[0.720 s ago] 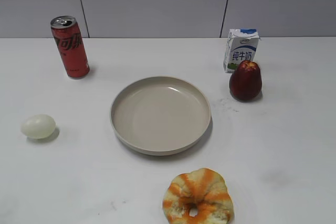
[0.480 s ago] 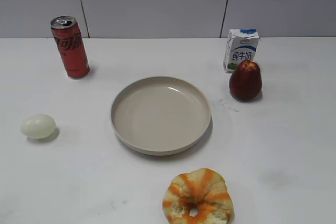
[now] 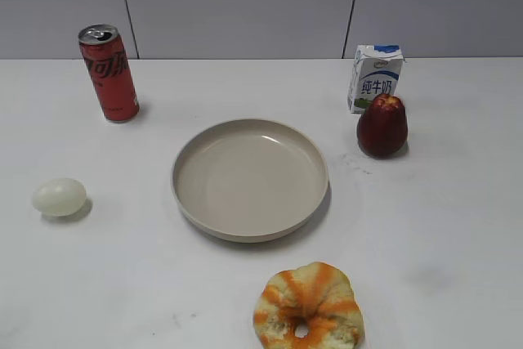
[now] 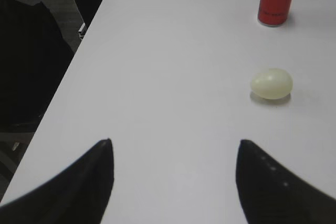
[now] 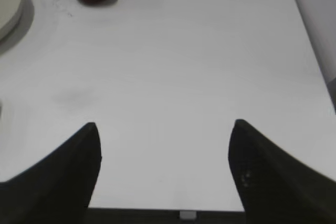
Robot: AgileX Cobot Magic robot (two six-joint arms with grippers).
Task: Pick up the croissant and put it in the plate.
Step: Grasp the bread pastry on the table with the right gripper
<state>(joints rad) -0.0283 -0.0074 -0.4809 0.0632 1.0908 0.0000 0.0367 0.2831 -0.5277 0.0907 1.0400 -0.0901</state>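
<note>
While nothing is touching it, the croissant [image 3: 308, 306] sits flat on the white surface [image 3: 441, 234] right at the near edge of the exterior view, just in front of the plate [image 3: 250, 178] but apart from it. Plate's bare inside. Off to the left there's a pale egg [image 3: 59, 197], and a red soda can [image 3: 109, 73] stands behind that. On the right, a dark red apple [image 3: 382, 126] sits just in front of a milk carton [image 3: 375, 77]. Left gripper [image 4: 173, 148] has its fingers spread wide over bare surface, egg ahead of it. Right gripper [image 5: 165, 129] fingers are wide too, holding nothing.
</note>
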